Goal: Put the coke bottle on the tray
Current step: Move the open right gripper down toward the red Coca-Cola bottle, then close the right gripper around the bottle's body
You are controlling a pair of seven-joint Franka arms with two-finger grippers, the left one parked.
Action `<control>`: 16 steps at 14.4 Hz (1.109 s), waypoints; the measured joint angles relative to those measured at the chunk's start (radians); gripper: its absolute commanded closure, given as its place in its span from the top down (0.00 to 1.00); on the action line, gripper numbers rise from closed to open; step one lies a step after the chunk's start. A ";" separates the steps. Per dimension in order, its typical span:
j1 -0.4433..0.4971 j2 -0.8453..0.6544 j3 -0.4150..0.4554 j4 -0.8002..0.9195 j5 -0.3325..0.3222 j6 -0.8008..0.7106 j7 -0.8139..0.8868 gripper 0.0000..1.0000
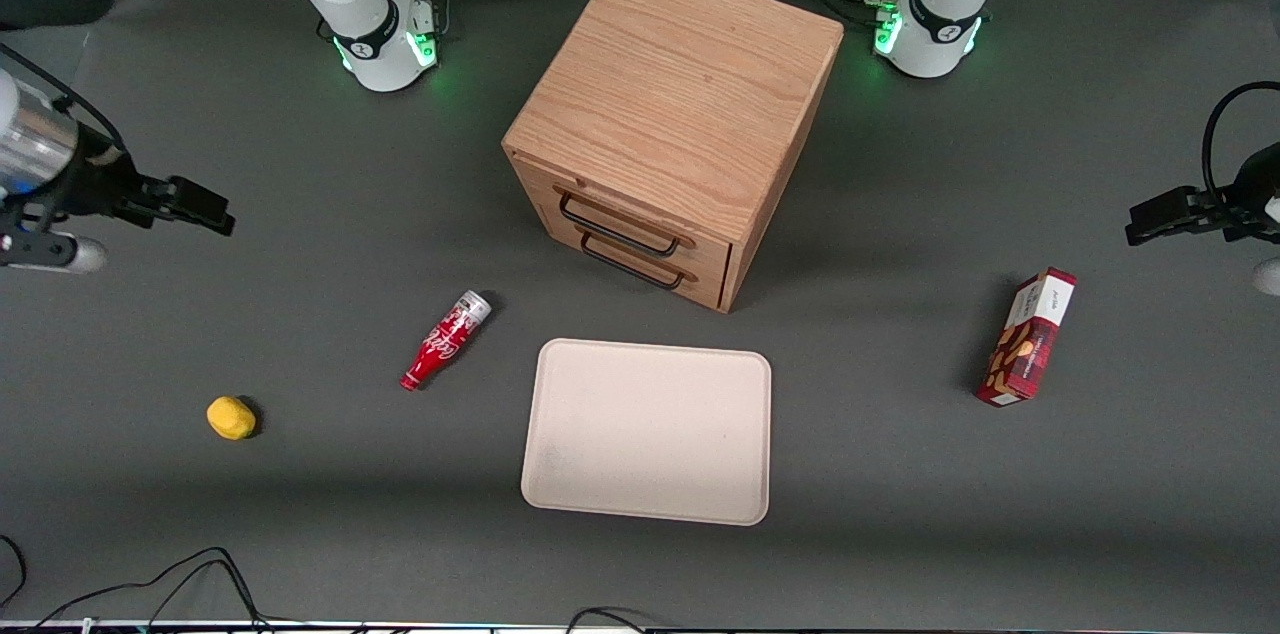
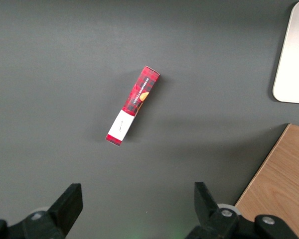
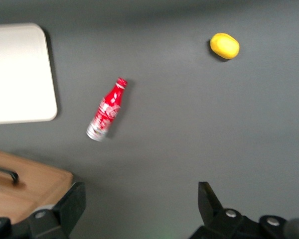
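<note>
The coke bottle (image 1: pixel 446 339) lies on its side on the dark table, beside the tray (image 1: pixel 648 429), its silver base pointing toward the drawer cabinet. It is a slim red bottle with white script. The right wrist view shows the bottle (image 3: pixel 106 110) beside the corner of the beige tray (image 3: pixel 17 74). My right gripper (image 1: pixel 205 209) hovers above the table toward the working arm's end, farther from the front camera than the bottle and well apart from it. In the wrist view the gripper (image 3: pixel 139 191) is open, with only bare table between its fingers.
A wooden two-drawer cabinet (image 1: pixel 670 114) stands just past the tray, farther from the front camera. A yellow lemon (image 1: pixel 231 417) lies toward the working arm's end, nearer the camera than the bottle. A red snack box (image 1: pixel 1027 337) lies toward the parked arm's end.
</note>
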 measured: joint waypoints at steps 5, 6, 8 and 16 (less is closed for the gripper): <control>0.014 0.148 0.101 -0.089 0.000 0.246 0.336 1.00; 0.015 0.173 0.120 -0.127 0.000 0.307 0.398 1.00; 0.024 0.225 0.147 -0.209 0.000 0.429 0.513 1.00; 0.030 0.398 0.153 -0.418 -0.117 0.777 0.728 1.00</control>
